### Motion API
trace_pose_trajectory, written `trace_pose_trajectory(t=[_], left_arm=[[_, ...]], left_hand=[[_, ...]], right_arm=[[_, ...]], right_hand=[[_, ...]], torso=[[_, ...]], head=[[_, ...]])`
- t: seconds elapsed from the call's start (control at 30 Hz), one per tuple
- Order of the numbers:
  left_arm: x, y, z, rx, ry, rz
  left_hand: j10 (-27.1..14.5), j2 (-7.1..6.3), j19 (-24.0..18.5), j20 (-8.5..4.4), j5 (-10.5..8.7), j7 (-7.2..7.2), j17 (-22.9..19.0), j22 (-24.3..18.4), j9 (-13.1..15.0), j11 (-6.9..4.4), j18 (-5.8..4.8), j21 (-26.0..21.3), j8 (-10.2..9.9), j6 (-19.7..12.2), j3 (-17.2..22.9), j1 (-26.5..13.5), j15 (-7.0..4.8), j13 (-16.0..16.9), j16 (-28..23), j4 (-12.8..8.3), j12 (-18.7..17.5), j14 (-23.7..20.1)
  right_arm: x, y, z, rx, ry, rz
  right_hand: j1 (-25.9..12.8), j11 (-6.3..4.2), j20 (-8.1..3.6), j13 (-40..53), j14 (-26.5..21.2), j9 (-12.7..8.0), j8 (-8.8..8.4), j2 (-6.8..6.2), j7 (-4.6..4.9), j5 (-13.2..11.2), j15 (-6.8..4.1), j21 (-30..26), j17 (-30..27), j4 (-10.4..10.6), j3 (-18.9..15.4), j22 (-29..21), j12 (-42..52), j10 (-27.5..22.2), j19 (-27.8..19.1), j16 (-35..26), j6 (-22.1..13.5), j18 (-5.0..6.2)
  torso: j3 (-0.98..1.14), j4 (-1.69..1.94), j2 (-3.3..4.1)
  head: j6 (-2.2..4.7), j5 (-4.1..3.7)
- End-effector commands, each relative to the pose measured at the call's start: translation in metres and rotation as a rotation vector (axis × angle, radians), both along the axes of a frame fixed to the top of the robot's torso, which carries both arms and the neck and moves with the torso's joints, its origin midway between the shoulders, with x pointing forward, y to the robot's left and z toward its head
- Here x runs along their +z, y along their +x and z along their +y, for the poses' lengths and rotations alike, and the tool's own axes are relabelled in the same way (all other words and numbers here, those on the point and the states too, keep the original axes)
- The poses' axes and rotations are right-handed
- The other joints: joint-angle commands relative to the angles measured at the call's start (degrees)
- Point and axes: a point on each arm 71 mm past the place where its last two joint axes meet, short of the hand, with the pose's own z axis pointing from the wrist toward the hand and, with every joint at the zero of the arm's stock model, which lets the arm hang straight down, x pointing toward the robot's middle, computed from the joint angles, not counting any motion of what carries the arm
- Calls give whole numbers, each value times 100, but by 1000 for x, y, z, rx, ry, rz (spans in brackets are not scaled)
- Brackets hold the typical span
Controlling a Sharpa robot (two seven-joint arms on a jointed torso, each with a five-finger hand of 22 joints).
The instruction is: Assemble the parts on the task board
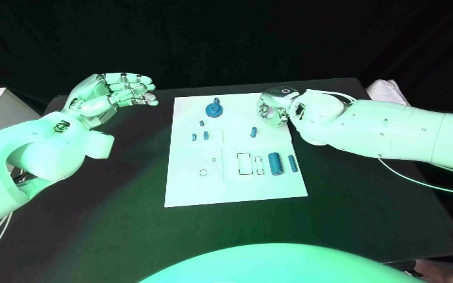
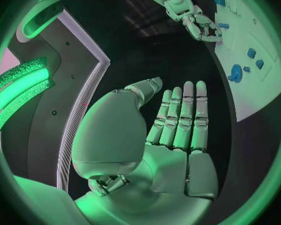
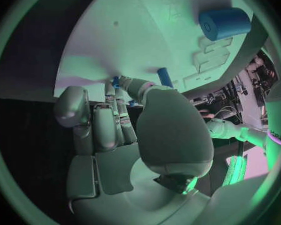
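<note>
The board (image 1: pixel 194 188) lay mid-worktop (image 1: pixel 359 191), blue parts (image 1: pixel 275 163) resting on it. I saw the left hand (image 1: pixel 111 94) raised beside it, fingers extended, empty; the right hand (image 1: pixel 277 107) curled at the board's far corner, its grasp unclear.

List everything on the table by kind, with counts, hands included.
Blue parts on the board, as far as the head view shows: 7
White board: 1
Robot hands, left hand and right hand: 2
Total: 10
</note>
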Motion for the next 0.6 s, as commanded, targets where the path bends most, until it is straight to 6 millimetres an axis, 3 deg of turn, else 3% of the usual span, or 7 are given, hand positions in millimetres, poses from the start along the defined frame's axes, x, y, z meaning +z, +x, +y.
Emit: trace_pose_trajectory(t=[0.03, 0.37, 0.6], left_arm=[[1, 0, 0, 3, -8, -1], [0, 0, 2, 7, -5, 3], [0, 1, 4, 14, 0, 6]], left_hand=[[37, 21, 42, 10, 26, 33, 5, -5, -5, -4, 31, -25, -28, 2, -31, 49, -3, 8, 0, 5, -18, 54], [49, 24, 48, 7, 26, 31, 10, -7, -5, -6, 29, -27, -24, 12, -35, 49, -4, 10, -4, 6, -14, 57], [52, 26, 50, 6, 26, 30, 12, -8, -6, -7, 29, -29, -23, 15, -37, 48, -5, 11, -6, 7, -13, 58]], right_arm=[[-7, -2, -1, -1, -41, 32], [-8, -2, -1, -4, -48, 38], [-9, -3, -1, -3, -68, 36]], right_hand=[[11, -2, 8, -12, 233, 6, -21, -48, -7, 43, -25, 45, 15, -28, 6, 175, -24, 40, 35, 35, 29, -63], [44, -2, 6, -29, 235, 28, -10, -14, -2, 61, -21, 107, 21, -86, 69, 208, -18, 116, 44, 49, 74, -72], [335, 2, -23, -52, 234, 69, -20, -33, 19, 118, -29, 329, 45, -489, 252, 340, -9, 312, 74, 90, 133, -99]], torso=[[1, 1, 2], [-2, 4, -3], [1, -3, -5]], head=[[-21, 0], [-53, -2], [-57, 3]])
